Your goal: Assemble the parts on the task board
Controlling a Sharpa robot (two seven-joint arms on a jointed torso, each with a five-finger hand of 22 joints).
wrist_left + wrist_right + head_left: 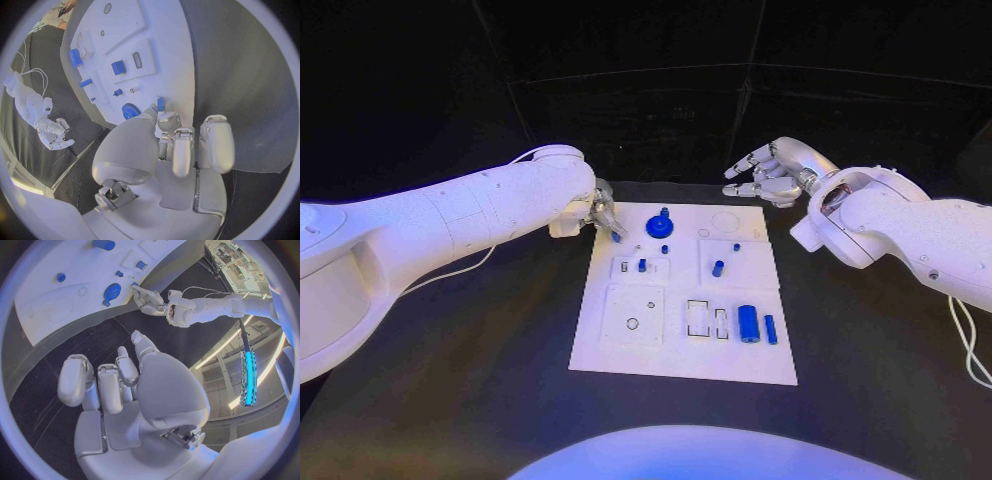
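Note:
The white task board (678, 350) lies in the middle of the black table. My left hand (599, 214) is at the board's far left corner and pinches a small blue part (616, 237) at its fingertips; the left wrist view shows that part (160, 103) just over the board's edge (169, 45). A blue gear (661, 222) stands close beside it, with several small blue pegs (718, 268) further in. A blue cylinder (749, 323) and a blue bar (770, 329) lie near the right edge. My right hand (767, 172) hovers beyond the far right corner, fingers apart, holding nothing.
A square white plate (635, 315) with a hole sits on the board's near left, next to rectangular slots (698, 317). Black table (473, 380) surrounds the board on all sides. In the right wrist view my left hand (150, 297) is seen by the gear (112, 291).

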